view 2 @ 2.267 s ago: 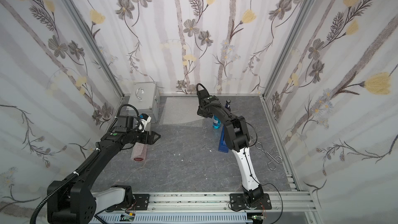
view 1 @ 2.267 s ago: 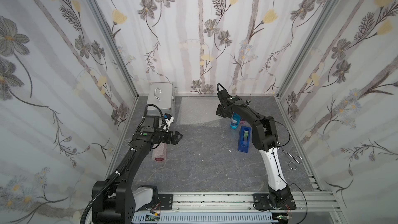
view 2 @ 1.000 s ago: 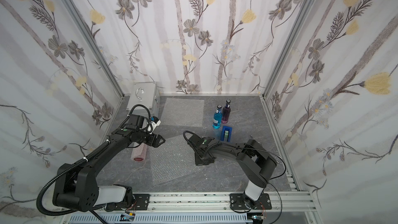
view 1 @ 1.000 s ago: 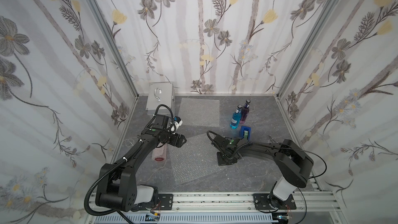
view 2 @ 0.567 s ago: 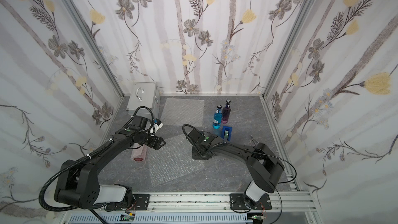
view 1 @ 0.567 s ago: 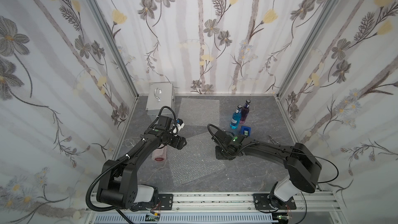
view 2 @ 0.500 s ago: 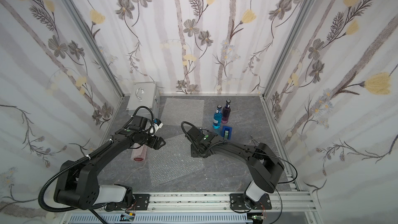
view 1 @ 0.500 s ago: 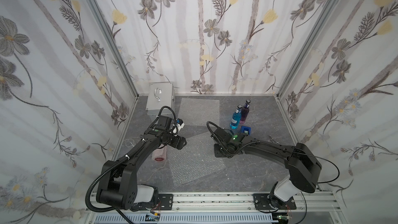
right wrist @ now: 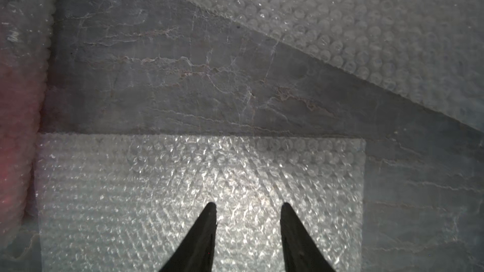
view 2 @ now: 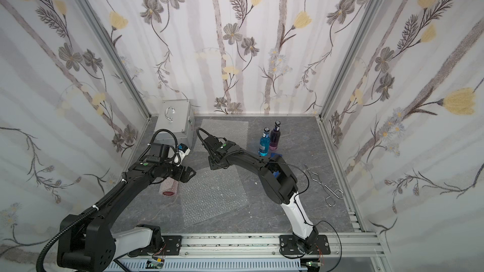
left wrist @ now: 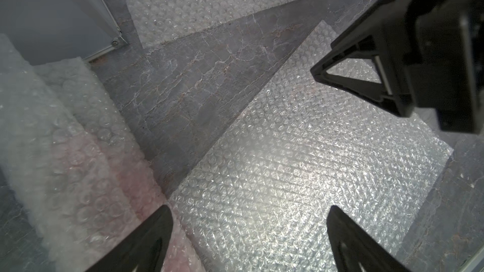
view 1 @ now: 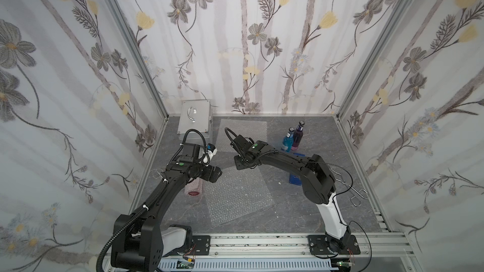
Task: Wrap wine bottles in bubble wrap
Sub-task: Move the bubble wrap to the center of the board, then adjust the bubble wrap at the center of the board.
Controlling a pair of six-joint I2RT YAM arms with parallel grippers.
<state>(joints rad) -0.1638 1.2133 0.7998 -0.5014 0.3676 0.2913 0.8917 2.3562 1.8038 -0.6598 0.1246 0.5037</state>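
A bubble wrap sheet lies flat in the middle of the table. The left tool hangs over its left edge, jaws wide and empty. The right tool hangs over its far edge, jaws narrowly apart, holding nothing. The red bottle, rolled in wrap, lies just beside the sheet's left edge. The blue bottle and purple bottle stand side by side at the back right. A second sheet lies beside the metal case.
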